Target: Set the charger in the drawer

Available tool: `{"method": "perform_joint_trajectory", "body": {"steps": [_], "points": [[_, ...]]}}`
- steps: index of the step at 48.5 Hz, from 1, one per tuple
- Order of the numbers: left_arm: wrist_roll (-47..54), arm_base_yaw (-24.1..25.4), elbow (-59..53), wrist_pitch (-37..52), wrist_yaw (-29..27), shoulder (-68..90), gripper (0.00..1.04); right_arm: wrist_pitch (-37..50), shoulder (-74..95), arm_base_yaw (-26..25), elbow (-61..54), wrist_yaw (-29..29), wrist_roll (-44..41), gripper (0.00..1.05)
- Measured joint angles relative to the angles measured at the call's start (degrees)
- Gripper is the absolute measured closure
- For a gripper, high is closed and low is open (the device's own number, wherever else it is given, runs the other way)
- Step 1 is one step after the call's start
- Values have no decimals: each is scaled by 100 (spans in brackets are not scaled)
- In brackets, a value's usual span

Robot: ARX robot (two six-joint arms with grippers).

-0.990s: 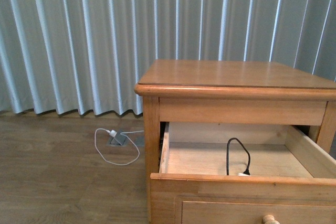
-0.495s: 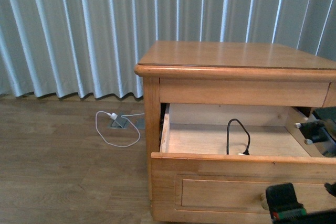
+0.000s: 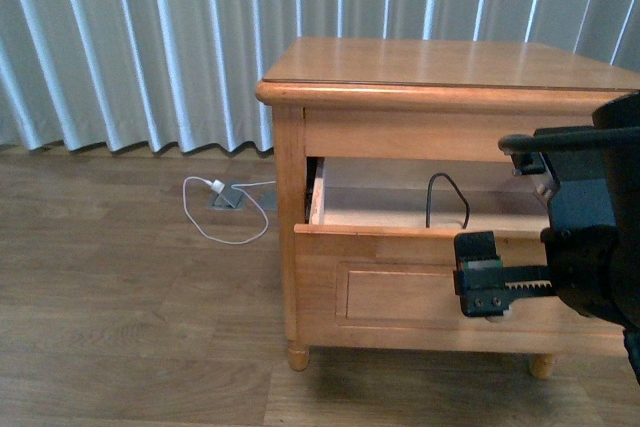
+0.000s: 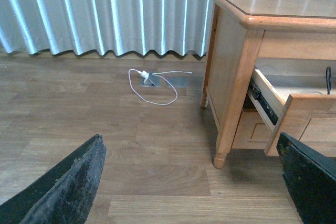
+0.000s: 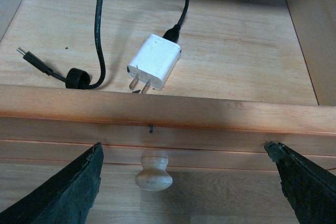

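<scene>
The charger (image 5: 155, 61) lies inside the open drawer (image 5: 157, 109), just behind its front board. The right hand (image 5: 184, 182) hovers wide open and empty over the knob (image 5: 154, 172) — the left hand (image 4: 194, 182) likewise, away over the floor. The risk I see: the cable's upright loop (image 3: 447, 199) could snag the frame as the drawer closes.

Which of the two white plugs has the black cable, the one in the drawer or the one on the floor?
The charger lying inside the open drawer; a stiff black cable loops up from it. The floor plug by the curtain trails a thin white cable.
</scene>
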Motion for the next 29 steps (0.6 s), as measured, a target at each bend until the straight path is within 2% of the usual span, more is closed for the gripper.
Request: {"method": "perform_joint_trajectory", "body": {"steps": [29], "points": [[0,0,0,0,0,0,6,525,2074,-216,2409,444,0,9]]}}
